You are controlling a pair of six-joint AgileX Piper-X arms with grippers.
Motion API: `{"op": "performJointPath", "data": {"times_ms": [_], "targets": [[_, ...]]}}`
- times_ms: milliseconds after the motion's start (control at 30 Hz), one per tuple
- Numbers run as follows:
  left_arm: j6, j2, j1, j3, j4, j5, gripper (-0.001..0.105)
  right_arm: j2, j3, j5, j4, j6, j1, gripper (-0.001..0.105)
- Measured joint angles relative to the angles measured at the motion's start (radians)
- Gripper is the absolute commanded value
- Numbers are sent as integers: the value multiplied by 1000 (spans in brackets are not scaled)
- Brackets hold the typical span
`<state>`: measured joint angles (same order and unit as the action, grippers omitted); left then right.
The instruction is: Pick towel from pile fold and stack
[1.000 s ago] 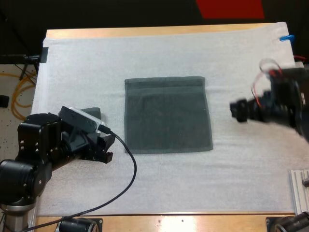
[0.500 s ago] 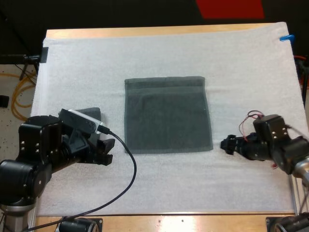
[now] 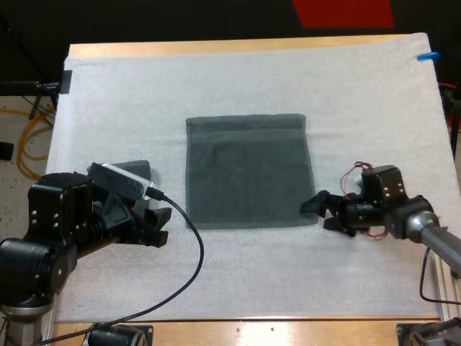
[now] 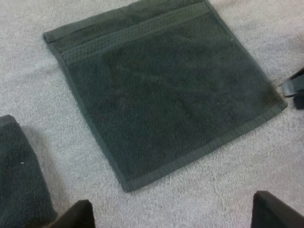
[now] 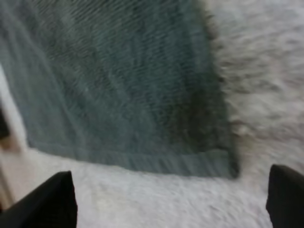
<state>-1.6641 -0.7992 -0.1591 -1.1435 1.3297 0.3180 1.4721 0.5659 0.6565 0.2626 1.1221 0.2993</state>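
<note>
The dark grey-green towel lies flat and square on the white mat, soft terry with a woven band along its far edge. The right gripper sits low at its near right corner, fingers spread wide, likely to pinch that corner for a fold. The left gripper hangs by the near left corner, fingers apart and empty, 1 folded towel beside it.

right claw | moved in | now at towel near-right corner
</note>
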Motion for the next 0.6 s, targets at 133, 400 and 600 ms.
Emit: {"op": "performJointPath", "data": {"times_ms": [133,400,600], "targets": [[0,0,0,0,0,0,65,55,0,53,-64,-37,0,78],[0,0,0,0,0,0,65,113,6,150,-136,-56,-6,69],[-2,0,0,14,-1,0,65,126,5,105,-121,-72,-6,9]]}}
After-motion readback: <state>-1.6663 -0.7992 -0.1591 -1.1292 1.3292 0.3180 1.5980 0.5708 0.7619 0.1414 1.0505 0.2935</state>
